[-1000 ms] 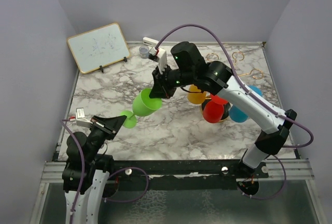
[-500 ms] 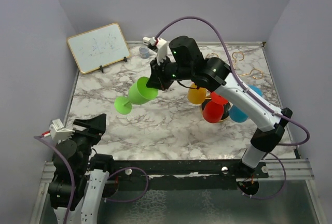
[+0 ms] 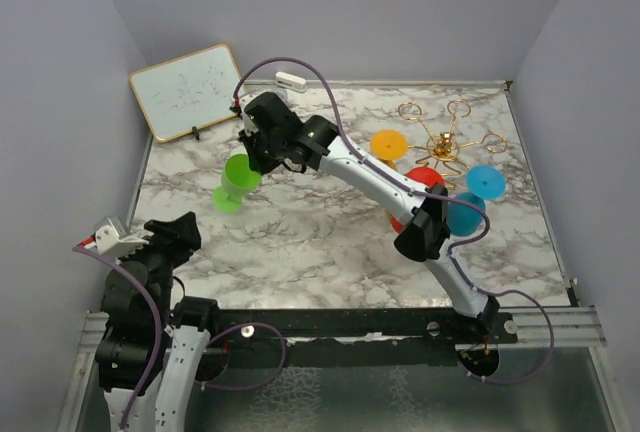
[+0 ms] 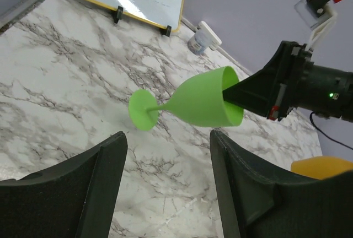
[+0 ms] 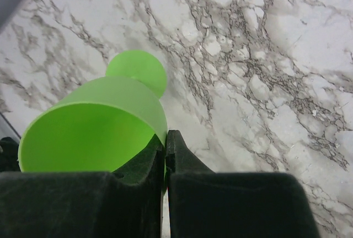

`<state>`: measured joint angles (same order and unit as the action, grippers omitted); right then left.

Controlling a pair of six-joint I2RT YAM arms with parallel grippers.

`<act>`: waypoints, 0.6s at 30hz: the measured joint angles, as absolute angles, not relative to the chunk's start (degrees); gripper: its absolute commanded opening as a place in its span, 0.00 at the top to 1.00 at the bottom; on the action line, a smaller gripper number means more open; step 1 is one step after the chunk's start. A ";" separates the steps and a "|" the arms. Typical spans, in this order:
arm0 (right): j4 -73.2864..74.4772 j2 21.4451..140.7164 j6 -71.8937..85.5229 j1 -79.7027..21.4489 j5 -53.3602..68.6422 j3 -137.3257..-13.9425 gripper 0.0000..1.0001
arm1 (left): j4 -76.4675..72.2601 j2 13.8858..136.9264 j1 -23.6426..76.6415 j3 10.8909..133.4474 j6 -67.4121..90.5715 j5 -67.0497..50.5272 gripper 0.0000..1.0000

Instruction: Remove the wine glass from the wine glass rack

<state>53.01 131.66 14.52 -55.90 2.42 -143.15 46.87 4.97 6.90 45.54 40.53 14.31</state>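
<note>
The green wine glass (image 3: 238,180) is off the wine glass rack (image 3: 440,142), tilted foot-down over the left rear of the marble table (image 3: 330,242), near the whiteboard (image 3: 190,90). The right gripper (image 5: 165,144) pinches its rim, one finger inside the bowl. The left gripper (image 4: 168,136) is spread wide and empty, at the near-left edge.

The wine glass (image 3: 238,180) (bright green, opaque, with a round foot) is off the wine glass rack (image 3: 437,144) and well apart from it, over the far left of the table (image 3: 330,242). It hangs tilted, foot lowest, its rim pinched by the right gripper (image 5: 165,137). The gold wire rack stands upright at the far right, with looped arms radiating from its post.
</note>
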 measured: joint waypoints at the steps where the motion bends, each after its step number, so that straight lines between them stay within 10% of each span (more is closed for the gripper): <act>1: 53.06 132.51 14.50 -56.29 1.23 -143.17 0.99 | 46.22 5.45 6.90 45.50 39.92 14.70 0.37; 18: 53.08 136.90 13.63 -62.17 -8.47 -143.37 0.88 | 44.21 8.14 7.16 43.57 38.00 16.21 0.39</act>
<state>53.08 136.90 13.63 -62.17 -8.47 -143.37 44.21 8.14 7.16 43.57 38.00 16.21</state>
